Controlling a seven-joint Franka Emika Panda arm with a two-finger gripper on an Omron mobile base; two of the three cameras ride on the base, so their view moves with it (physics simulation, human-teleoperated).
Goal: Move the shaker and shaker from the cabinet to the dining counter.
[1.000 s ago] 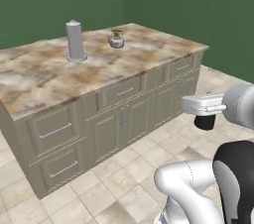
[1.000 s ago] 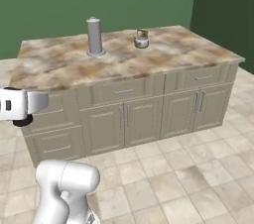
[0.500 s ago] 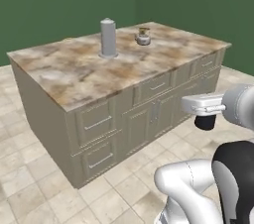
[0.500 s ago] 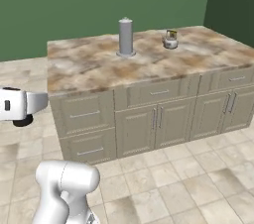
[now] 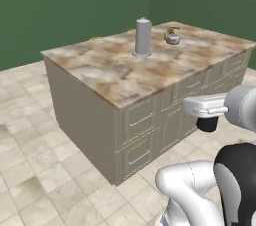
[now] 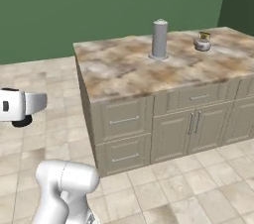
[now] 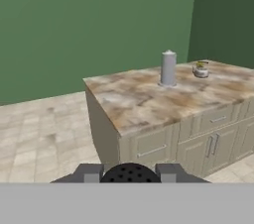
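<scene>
A small black shaker (image 7: 130, 172) with a dotted dome top sits between my two fingertips; my gripper (image 7: 130, 175) is shut on it. In the left base view my gripper (image 5: 204, 114) hangs in mid-air over the tiled floor, short of the drawer fronts of the dining counter (image 5: 125, 72). From the right base view my gripper (image 6: 21, 109) floats well left of the dining counter (image 6: 124, 72). The hand view looks level across the floor at the marbled dining counter (image 7: 141, 96), some way off. The cabinet is out of view.
A tall grey metal cylinder (image 5: 143, 37) (image 6: 159, 39) (image 7: 168, 68) stands on the marbled top, with a small pot-like item (image 5: 172, 36) (image 6: 202, 41) (image 7: 200, 70) beyond it. Green walls stand behind. Tiled floor (image 5: 35, 170) lies open around the near corner.
The whole picture has shifted: the base has moved, so the counter's near corner now sits further right and nearer. My gripper stays shut on the shaker.
</scene>
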